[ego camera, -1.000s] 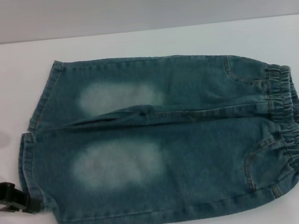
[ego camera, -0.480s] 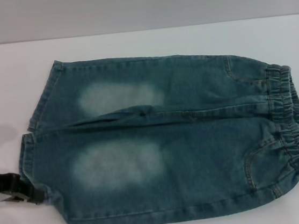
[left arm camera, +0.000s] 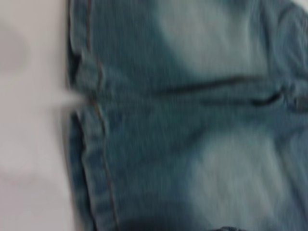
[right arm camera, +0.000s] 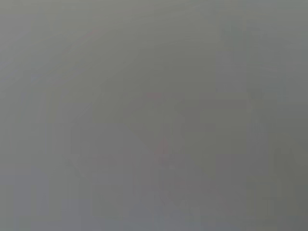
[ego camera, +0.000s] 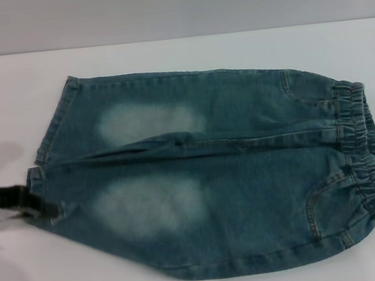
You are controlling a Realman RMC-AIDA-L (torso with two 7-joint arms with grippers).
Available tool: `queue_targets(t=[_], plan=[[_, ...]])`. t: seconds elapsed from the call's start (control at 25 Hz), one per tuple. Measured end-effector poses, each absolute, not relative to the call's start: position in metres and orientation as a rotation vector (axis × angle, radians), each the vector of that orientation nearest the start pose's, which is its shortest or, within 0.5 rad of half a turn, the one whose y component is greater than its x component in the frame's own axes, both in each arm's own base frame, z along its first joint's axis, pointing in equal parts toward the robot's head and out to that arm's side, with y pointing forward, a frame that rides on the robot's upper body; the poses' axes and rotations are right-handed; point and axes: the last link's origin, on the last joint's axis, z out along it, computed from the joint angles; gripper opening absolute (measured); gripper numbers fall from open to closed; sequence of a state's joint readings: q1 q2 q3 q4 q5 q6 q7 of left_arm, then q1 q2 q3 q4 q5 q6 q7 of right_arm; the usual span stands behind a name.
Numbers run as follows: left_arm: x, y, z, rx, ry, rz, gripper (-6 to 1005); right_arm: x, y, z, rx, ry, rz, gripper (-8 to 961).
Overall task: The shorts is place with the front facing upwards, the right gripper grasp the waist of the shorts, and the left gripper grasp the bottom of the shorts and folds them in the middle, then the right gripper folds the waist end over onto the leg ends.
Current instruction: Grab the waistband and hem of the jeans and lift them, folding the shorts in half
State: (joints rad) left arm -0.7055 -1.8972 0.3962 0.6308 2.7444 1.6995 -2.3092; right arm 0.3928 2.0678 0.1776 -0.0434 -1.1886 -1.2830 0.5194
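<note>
The blue-green denim shorts [ego camera: 245,174] lie front up on the white table, with the gathered waist [ego camera: 365,154] to the right and the leg ends [ego camera: 54,125] to the left. My left gripper [ego camera: 46,207] comes in from the left edge and is shut on the hem of the near leg, whose near corner is lifted off the table. In the left wrist view the two stitched hems [left arm camera: 84,144] and the pale thigh patches of the shorts [left arm camera: 202,120] fill the picture. The right gripper is out of view; its wrist view shows only plain grey.
The white table [ego camera: 177,53] runs on around the shorts on all sides, with a grey wall behind it.
My left gripper has moved away from me along the left edge with the near leg's hem. That leg's near corner has pulled up and inward off the table.
</note>
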Motion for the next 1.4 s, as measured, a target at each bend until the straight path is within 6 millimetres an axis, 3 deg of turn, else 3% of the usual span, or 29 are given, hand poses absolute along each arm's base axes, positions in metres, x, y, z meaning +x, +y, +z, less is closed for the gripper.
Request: queue_targets(t=[0.2,0.56,0.88,1.08,1.4], plan=[[-0.311,0.347,0.074,-2.309,-1.87,-0.11,37,0.392,0.308,0.084,-1.074,0.778,0.976,756],[-0.307,0.354,0.076,-2.297,-1.858,-0.173,40,0.364,0.337,0.102,-1.443,0.809,1.113,755],[-0.307,0.349,0.07,-2.299,-1.892,-0.181,43,0.348,0.328,0.122,-1.74,0.769,1.13,755],[-0.302,0.352,0.07,-2.304,-1.894,-0.205,45,0.332,0.316,0.137,-2.016,0.751,1.092,754],[-0.298,0.356,0.073,-2.293,-1.897,-0.264,47,0.297,0.309,0.163,-2.476,0.783,0.811,754]])
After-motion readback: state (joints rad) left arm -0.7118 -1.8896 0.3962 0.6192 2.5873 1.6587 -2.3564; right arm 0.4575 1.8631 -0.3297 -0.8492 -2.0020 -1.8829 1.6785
